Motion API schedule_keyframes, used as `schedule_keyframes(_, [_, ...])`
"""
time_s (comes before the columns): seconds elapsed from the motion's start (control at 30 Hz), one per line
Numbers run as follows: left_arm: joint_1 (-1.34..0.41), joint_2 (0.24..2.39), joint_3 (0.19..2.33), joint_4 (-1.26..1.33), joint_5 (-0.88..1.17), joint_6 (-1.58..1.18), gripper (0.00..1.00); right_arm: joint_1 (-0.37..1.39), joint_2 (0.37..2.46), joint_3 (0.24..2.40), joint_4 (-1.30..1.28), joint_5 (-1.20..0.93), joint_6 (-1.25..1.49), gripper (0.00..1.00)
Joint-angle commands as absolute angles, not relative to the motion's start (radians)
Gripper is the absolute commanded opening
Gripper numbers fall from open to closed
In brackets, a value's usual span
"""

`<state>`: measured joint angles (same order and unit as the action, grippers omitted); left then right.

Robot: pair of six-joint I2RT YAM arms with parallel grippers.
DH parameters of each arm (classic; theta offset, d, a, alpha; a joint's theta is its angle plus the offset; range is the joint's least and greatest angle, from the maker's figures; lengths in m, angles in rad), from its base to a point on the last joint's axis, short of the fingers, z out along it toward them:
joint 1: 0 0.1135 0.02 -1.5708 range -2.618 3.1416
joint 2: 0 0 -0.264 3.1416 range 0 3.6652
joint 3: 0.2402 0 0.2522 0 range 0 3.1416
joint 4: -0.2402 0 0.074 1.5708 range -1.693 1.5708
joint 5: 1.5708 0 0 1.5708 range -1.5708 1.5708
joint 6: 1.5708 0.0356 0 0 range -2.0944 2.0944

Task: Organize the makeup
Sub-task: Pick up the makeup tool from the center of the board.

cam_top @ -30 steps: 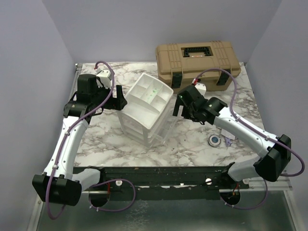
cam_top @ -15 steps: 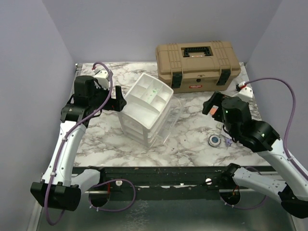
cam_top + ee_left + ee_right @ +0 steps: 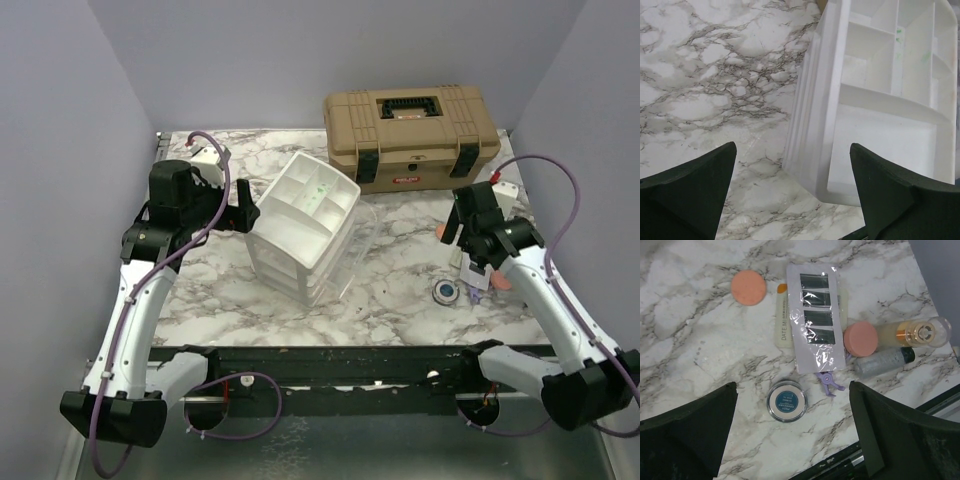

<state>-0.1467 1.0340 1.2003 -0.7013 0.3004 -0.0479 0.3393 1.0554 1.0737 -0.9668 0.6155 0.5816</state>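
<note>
Here, right gripper [image 3: 792, 385] (spread wide) above makeup [image 3: 815, 330].

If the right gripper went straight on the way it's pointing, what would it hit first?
Probably the round blue-centred compact, lying on the table between the fingers of the open right gripper in its wrist view. The clear palette sits just beyond. Depth is unclear, so bare table beside it is possible.

**What stays hidden from me**

From above, my right arm [image 3: 545, 295] hides most of the palette [image 3: 818, 315] and the cream tube [image 3: 782, 320]; only the blue-centred compact [image 3: 445, 291], the small purple clip and slivers of two pink discs [image 3: 441, 232] show. In my right wrist view the tube has one edge tucked under the palette, and its print is only partly legible. The drawer unit [image 3: 812, 120] runs off my left wrist view's top and right edges.
</note>
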Motion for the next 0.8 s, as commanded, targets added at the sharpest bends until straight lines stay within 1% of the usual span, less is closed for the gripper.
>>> schedule_keyframes(0.0, [-0.159, 1.002, 1.205, -0.716, 0.273, -0.043, 0.98, 0.253, 1.156, 1.118, -0.952, 0.513, 0.512, 1.0])
schedule_keyframes(0.1, [-0.17, 0.999, 1.202, -0.715, 0.254, -0.041, 0.98, 0.164, 1.219, 1.144, -0.909, 0.465, 0.511, 1.0])
schedule_keyframes(0.17, [-0.178, 1.003, 1.207, -0.718, 0.24, -0.041, 0.98, 0.122, 1.241, 1.164, -0.913, 0.471, 0.54, 1.0])
schedule_keyframes(0.27, [-0.18, 1.01, 1.224, -0.729, 0.242, -0.043, 0.98, 0.115, 1.211, 1.201, -0.933, 0.55, 0.603, 1.0])
schedule_keyframes(0.37, [-0.179, 1.017, 1.231, -0.731, 0.241, -0.049, 0.98, 0.114, 1.132, 1.241, -0.872, 0.557, 0.532, 1.0])
schedule_keyframes(0.43, [-0.179, 1.022, 1.238, -0.738, 0.24, -0.051, 0.98, 0.105, 1.121, 1.29, -0.89, 0.635, 0.493, 1.0])
schedule_keyframes(0.5, [-0.18, 1.023, 1.244, -0.745, 0.239, -0.05, 0.98, 0.051, 1.142, 1.327, -0.941, 0.699, 0.459, 1.0])
schedule_keyframes(0.57, [-0.179, 1.022, 1.246, -0.746, 0.243, -0.049, 0.98, -0.071, 1.156, 1.319, -0.96, 0.638, 0.424, 1.0])
schedule_keyframes(0.63, [-0.18, 1.022, 1.247, -0.749, 0.247, -0.049, 0.98, -0.204, 1.134, 1.267, -0.935, 0.496, 0.399, 1.0])
schedule_keyframes(0.77, [-0.18, 1.012, 1.236, -0.749, 0.247, -0.052, 0.98, -0.268, 1.051, 1.19, -0.863, 0.253, 0.379, 1.0])
